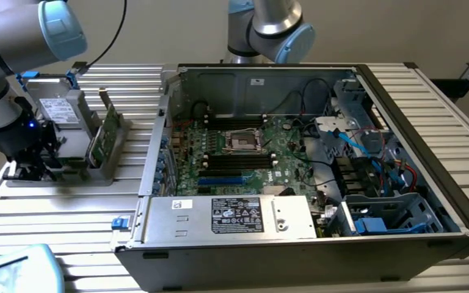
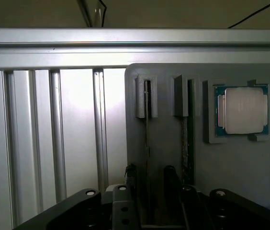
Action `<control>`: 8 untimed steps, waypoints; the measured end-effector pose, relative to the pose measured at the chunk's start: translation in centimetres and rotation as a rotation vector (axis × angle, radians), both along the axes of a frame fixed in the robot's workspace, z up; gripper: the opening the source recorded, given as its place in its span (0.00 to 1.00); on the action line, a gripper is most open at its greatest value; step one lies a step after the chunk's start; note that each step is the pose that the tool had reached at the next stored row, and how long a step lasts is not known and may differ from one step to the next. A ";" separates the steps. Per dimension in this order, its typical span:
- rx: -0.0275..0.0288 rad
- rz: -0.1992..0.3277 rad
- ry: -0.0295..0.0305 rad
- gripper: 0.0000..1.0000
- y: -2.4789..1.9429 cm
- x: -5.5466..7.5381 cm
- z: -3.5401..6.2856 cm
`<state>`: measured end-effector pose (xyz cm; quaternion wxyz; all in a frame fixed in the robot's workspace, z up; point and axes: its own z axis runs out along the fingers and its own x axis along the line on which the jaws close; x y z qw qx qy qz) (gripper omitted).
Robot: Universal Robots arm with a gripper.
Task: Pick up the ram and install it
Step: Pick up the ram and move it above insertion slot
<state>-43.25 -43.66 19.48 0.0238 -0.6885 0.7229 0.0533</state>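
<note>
The arm holds its gripper pointing downward, its 2 fingers spread apart.

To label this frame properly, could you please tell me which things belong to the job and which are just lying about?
Job in hand:
- ram
- gripper, open astride the ram
- grey holder
- motherboard memory slots

Lying about:
- processor chip
- wider green card
- power supply

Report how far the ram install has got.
Done: nothing installed; the ram stands in its slot in the holder. In hand: the open gripper straddles the ram without clamping it. Left: the grip, the lift and seating it on the motherboard.
</note>
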 end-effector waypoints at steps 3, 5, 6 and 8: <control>0.0000 0.000 0.0000 0.37 0.00 0.0 0.00; 0.0001 0.000 0.0000 0.37 0.00 0.0 0.00; 0.0000 0.000 0.0000 0.37 0.00 0.0 0.00; 0.0000 0.000 0.0000 0.28 0.00 0.0 0.00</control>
